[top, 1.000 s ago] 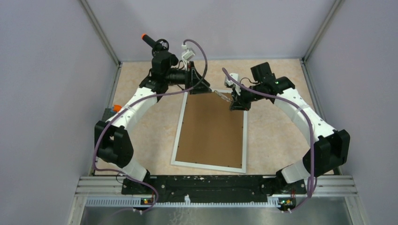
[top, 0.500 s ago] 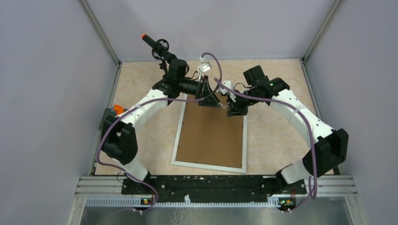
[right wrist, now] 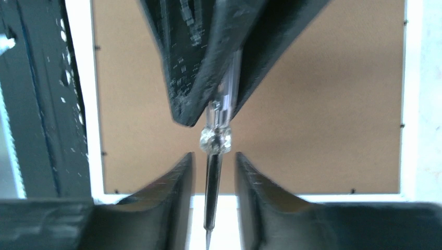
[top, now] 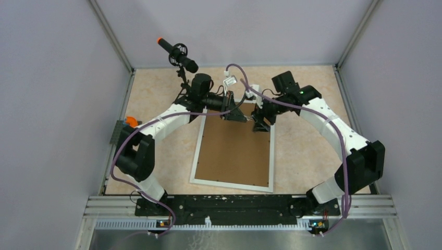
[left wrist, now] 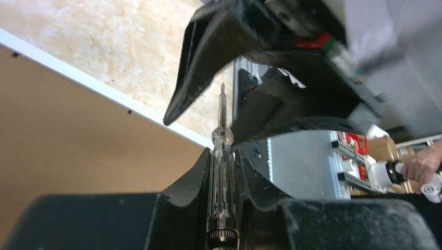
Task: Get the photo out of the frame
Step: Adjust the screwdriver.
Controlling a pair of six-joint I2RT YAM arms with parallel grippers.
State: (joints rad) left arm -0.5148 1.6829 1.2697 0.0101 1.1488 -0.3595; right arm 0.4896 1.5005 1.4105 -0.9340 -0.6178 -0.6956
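Note:
The frame [top: 232, 182] lies face down on the table, its brown backing board [top: 234, 148] up inside the white border. The photo is hidden under the board. Above the frame's far end my two grippers meet tip to tip. My left gripper [top: 237, 115] [left wrist: 223, 156] is shut on the clear handle of a small screwdriver [left wrist: 223, 177] [right wrist: 215, 138]. My right gripper [top: 259, 122] [right wrist: 212, 161] stands open, and the screwdriver's metal shaft [right wrist: 212, 198] runs between its fingers without touching them. The white border [right wrist: 96, 104] and the board [right wrist: 323, 94] lie below.
A black stand with an orange-tipped rod [top: 174, 49] rises at the table's far left. An orange piece [top: 130, 121] sits at the left wall. Grey walls close in the table on three sides. A person's hand [left wrist: 422, 164] shows outside the cell.
My left arm swung right to meet the right gripper and its jaws closed on the screwdriver's handle. The right gripper, shut on the screwdriver before, has opened.

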